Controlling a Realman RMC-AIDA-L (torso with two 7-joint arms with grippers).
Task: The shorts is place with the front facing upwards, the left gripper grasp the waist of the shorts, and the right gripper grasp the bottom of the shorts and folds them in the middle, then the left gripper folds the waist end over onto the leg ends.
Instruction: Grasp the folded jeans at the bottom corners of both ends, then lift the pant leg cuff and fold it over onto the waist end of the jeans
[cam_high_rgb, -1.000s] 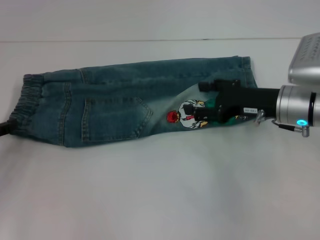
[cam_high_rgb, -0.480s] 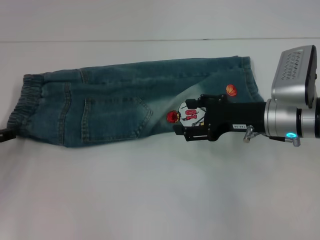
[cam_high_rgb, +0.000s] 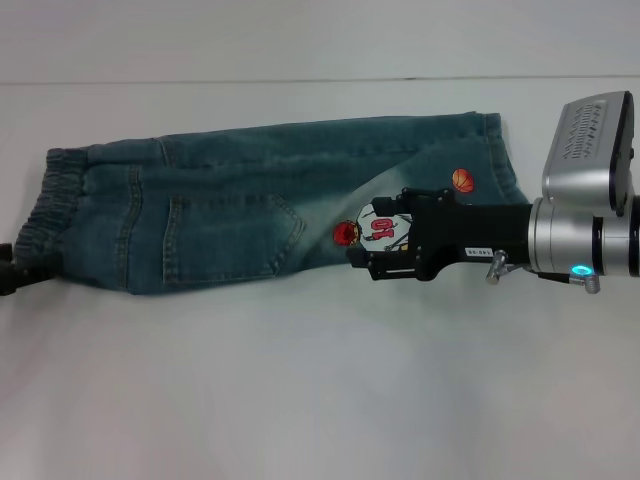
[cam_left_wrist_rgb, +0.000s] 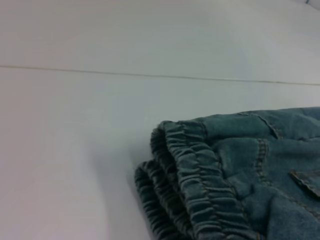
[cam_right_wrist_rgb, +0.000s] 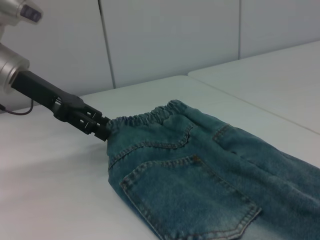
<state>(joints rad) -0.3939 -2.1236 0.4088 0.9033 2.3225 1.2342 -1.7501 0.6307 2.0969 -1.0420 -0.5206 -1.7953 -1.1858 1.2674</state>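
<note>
Since half a second ago only the left end effector (cam_high_rgb: 22, 270) has crept toward the waist (cam_high_rgb: 48, 210), its tip now touching the gathered edge; whether it grips cannot be told. Shorts (cam_high_rgb: 250, 215) lie folded lengthwise on the white counter (cam_high_rgb: 300, 400), back pocket up. Right end effector (cam_high_rgb: 365, 258) hovers over the cartoon patch (cam_high_rgb: 382, 228), jaws parted, holding nothing.

The right gripper (cam_high_rgb: 360, 260) has shifted over the shorts (cam_high_rgb: 250, 205), uncovering part of the player patch (cam_high_rgb: 382, 228). At the waistband (cam_high_rgb: 48, 210), the left gripper (cam_high_rgb: 30, 268) has edged further into the head view.
</note>
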